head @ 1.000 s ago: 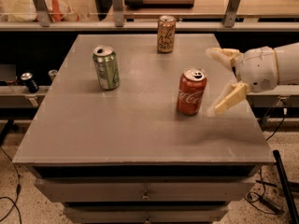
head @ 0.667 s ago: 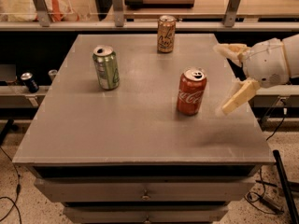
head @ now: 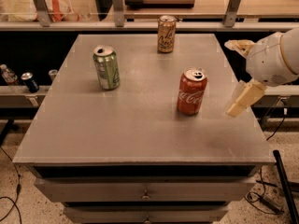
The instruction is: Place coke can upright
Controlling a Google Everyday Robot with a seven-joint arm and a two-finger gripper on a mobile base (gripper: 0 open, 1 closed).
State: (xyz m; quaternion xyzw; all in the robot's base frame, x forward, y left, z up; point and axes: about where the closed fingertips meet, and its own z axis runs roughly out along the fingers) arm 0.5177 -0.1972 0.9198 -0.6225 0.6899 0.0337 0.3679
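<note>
The coke can [head: 192, 92], red-orange with white script and a silver top, stands upright on the grey table [head: 131, 125], right of its middle. My gripper [head: 236, 76] is to the right of the can, near the table's right edge, apart from it. It is open and empty, with one tan finger [head: 244, 99] low and the other [head: 237, 45] higher up.
A green can [head: 107, 66] stands upright at the left. A tan can with dark script [head: 166, 33] stands at the back edge. Behind the table runs a shelf with rails. Small bottles and cans [head: 29, 80] lie low at the left. Drawers sit under the tabletop.
My gripper has drawn away to the right from the coke can. The can stays upright in place. The other cans have not moved.
</note>
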